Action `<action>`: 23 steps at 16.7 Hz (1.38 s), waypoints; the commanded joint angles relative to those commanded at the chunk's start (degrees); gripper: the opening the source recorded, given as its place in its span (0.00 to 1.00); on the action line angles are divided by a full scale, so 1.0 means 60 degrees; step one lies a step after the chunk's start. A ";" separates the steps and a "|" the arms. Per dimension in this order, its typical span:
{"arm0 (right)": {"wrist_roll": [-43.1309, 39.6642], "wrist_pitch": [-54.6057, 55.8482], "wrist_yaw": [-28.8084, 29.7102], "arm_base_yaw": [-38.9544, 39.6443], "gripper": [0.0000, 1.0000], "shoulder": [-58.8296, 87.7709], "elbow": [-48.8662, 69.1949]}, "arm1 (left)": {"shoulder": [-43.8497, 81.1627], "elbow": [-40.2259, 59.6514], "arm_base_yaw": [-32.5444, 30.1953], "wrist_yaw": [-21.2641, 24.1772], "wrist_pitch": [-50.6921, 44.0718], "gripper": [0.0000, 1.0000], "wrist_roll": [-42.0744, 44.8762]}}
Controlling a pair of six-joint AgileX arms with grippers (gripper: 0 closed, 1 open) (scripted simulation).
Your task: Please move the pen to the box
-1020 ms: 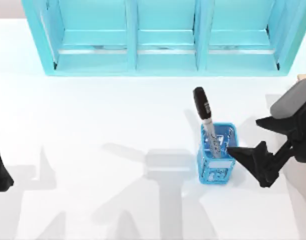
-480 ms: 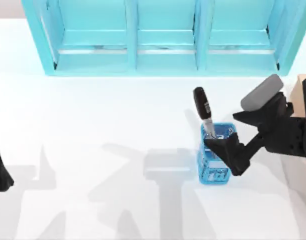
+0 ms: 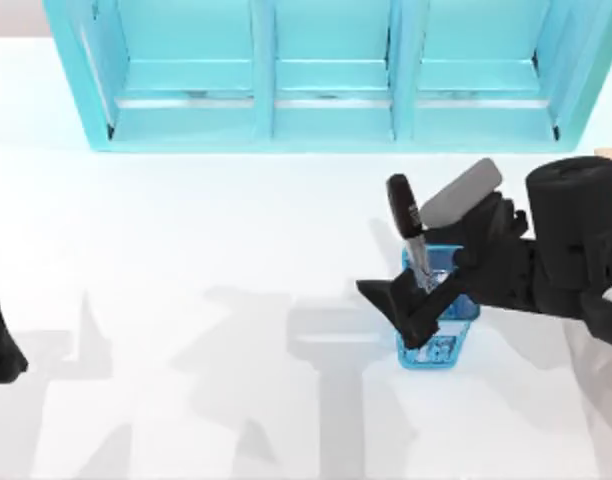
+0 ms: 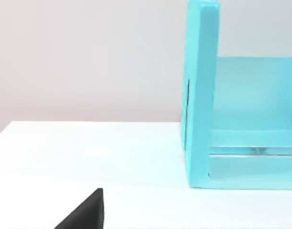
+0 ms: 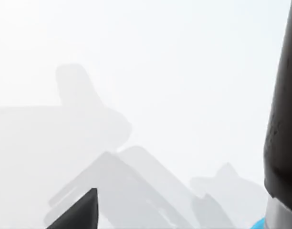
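— What's the setting?
— A white table (image 3: 186, 250), with a cyan shelf unit (image 3: 326, 75) along its far edge and a pale wall behind.

— And the pen?
— The pen (image 3: 408, 225) stands tilted in the blue mesh basket (image 3: 436, 345), right of centre, cap up.

— The arms?
— My right gripper (image 3: 411, 275) straddles the pen, fingers spread, one on each side. My left gripper (image 3: 1, 340) sits parked at the left edge.
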 joint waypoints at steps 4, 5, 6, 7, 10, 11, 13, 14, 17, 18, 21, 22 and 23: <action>0.0000 0.0000 0.0000 0.0000 0.85 0.0000 0.0000 | 0.0000 0.0000 0.0000 0.0000 0.0000 1.00 0.0000; 0.0000 0.0000 0.0000 0.0000 0.77 0.0000 0.0000 | 0.0000 0.0000 0.0000 0.0000 0.0000 1.00 0.0000; 0.0000 0.0000 0.0000 0.0000 0.70 0.0000 0.0000 | 0.0000 0.0000 0.0000 0.0000 0.0000 1.00 0.0000; 0.0000 0.0000 0.0000 0.0000 0.62 0.0000 0.0000 | 0.0000 0.0000 0.0000 0.0000 0.0000 1.00 0.0000; 0.0000 0.0000 0.0000 0.0000 0.40 0.0000 0.0000 | 0.0000 0.0000 0.0000 0.0000 0.0000 1.00 0.0000; 0.0000 0.0000 0.0000 0.0000 0.32 0.0000 0.0000 | 0.0000 0.0000 0.0000 0.0000 0.0000 1.00 0.0000; 0.0000 0.0000 0.0000 0.0000 0.17 0.0000 0.0000 | 0.0000 0.0000 0.0000 0.0000 0.0000 1.00 0.0000; 0.0000 0.0000 0.0000 0.0000 0.10 0.0000 0.0000 | 0.0000 0.0000 0.0000 0.0000 0.0000 1.00 0.0000; 0.0000 0.0000 0.0000 0.0000 0.00 0.0000 0.0000 | 0.0000 0.0000 0.0000 0.0000 0.0000 1.00 0.0000; 0.0000 0.0000 0.0000 0.0000 0.00 0.0000 0.0000 | 0.0000 0.0000 0.0000 0.0000 0.0000 1.00 0.0000; 0.0000 0.0000 0.0000 0.0000 0.00 0.0000 0.0000 | 0.0000 0.0000 0.0000 0.0000 0.0000 1.00 0.0000; 0.0000 0.0000 0.0000 0.0000 0.00 0.0000 0.0000 | 0.0000 0.0000 0.0000 0.0000 0.0000 1.00 0.0000; 0.0000 0.0000 0.0000 0.0000 0.00 0.0000 0.0000 | 0.0000 0.0000 0.0000 0.0000 0.0000 1.00 0.0000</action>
